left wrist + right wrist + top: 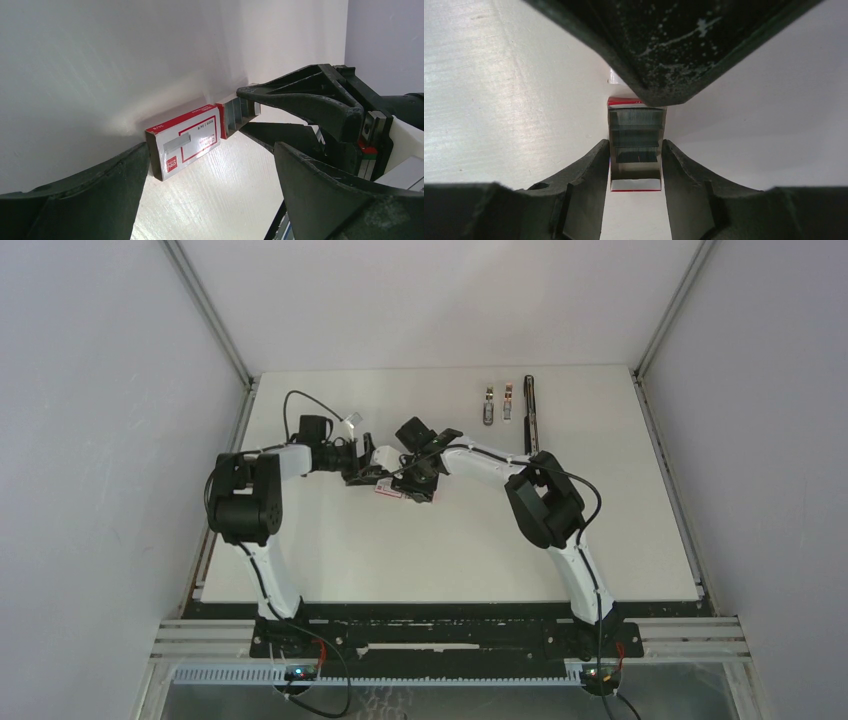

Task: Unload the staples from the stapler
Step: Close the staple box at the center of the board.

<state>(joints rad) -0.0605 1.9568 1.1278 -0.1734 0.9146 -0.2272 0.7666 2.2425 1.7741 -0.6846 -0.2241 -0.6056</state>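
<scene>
Two grippers, one staple box

Item 1: right gripper, clamped on the tray of the red-and-white box, probably to slide it open for loose strips.
Item 2: left gripper, spread wide and grasping nothing, flanks the box, seemingly to steady it.
Item 3: stapler, at 1 o'clock on the table, with two small objects just beside it at its 9 o'clock.

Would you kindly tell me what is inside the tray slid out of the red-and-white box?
Stacked silvery staple strips fill the tray, which the right pincer grips by its sides. The tray's far end is covered by a dark finger, and the inside of the box is hidden.
</scene>
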